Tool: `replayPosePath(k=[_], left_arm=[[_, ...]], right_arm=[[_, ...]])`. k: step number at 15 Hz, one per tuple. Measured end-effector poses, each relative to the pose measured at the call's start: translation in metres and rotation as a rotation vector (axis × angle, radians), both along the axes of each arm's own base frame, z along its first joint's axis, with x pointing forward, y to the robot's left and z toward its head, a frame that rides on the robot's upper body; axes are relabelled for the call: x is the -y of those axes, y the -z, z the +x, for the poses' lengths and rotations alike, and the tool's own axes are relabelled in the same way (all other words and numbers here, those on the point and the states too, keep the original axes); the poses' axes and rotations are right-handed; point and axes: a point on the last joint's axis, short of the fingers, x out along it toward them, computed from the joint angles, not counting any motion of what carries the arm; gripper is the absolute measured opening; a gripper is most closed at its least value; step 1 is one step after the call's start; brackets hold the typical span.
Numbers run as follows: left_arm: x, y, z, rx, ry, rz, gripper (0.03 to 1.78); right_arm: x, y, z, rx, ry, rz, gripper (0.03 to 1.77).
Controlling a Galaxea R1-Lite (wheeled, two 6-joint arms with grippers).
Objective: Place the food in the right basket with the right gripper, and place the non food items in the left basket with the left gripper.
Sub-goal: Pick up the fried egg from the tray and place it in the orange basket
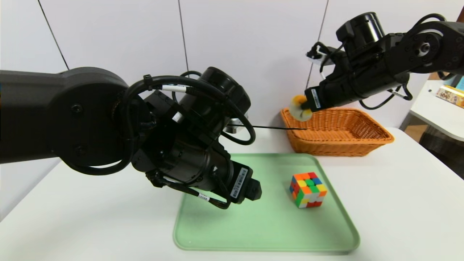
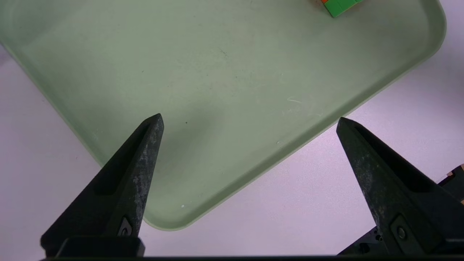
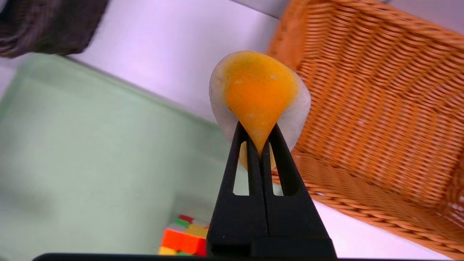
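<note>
the white table [image 1: 90, 221] runs under everything here, with a white shelf [image 1: 431, 105] standing beyond its right side. on the table lies the green tray [image 1: 253, 224], flat, its surface bare apart from the cube and a few small specks and scuffs. behind the tray's right part sits the right basket [image 1: 340, 150], orange wicker, upright on the table, its flared rim open upward. the left basket [image 3: 54, 27], dark and woven, shows only in part in the right wrist view, near a corner of the tray.

the left pincer [image 2: 250, 119] hangs over the left part of the tray, its two fingers wide apart with nothing between them. the right pincer [image 3: 259, 145] is up in the air by the left end of the right basket, clamped on the food.

a printed box [image 1: 449, 95] rests on the shelf. the cube [image 1: 308, 190], in mixed colours, sits on the right part of the tray, well apart from both pincers. the food [image 3: 262, 87], orange-yellow and pale, is squeezed between the right pincer's fingertips and bulges out past them.
</note>
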Motion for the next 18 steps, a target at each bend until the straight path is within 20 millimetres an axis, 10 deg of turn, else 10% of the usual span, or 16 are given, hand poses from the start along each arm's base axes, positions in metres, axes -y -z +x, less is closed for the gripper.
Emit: replayPosePath(k=[10, 18], left_arm=[[0.0, 0.001, 0.0, -0.002, 0.002, 0.004, 1.69], [0.001, 0.001, 0.001, 0.009, 0.012, 0.005, 1.69]], right_arm=[[0.091, 0.049, 0.05, -0.121, 0.251, -0.03, 0.06], [0.096, 0.05, 0.053, -0.119, 0.259, -0.024, 1.12]])
